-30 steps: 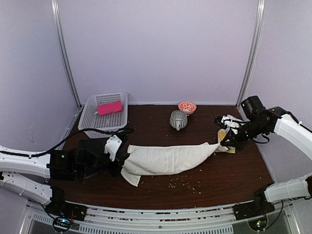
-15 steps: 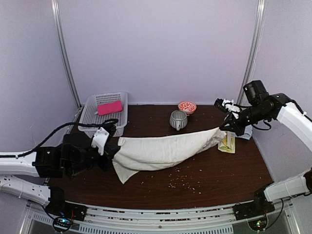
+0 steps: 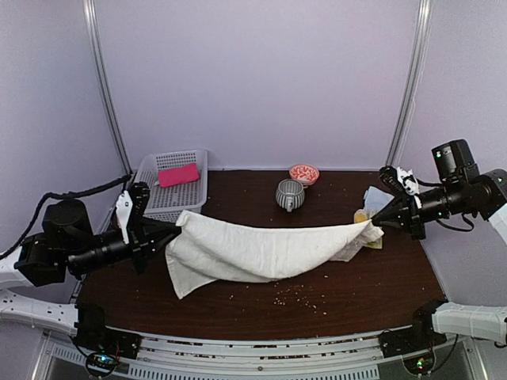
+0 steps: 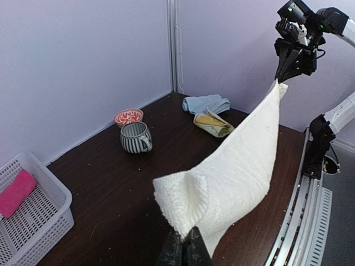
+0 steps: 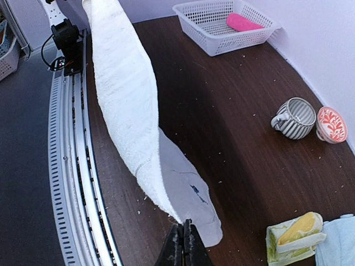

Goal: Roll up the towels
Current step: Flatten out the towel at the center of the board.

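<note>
cream towel — soft, light, sagging across frame centre | left gripper, right gripper each pinching an opposite end | best hold, I judge — the corners

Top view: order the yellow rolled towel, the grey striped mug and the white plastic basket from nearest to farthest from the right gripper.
1. Yellow rolled towel, right side, just beside the right gripper pinching the cream-white towel.
2. Grey striped mug, back centre.
3. White plastic basket, back left corner.
</note>
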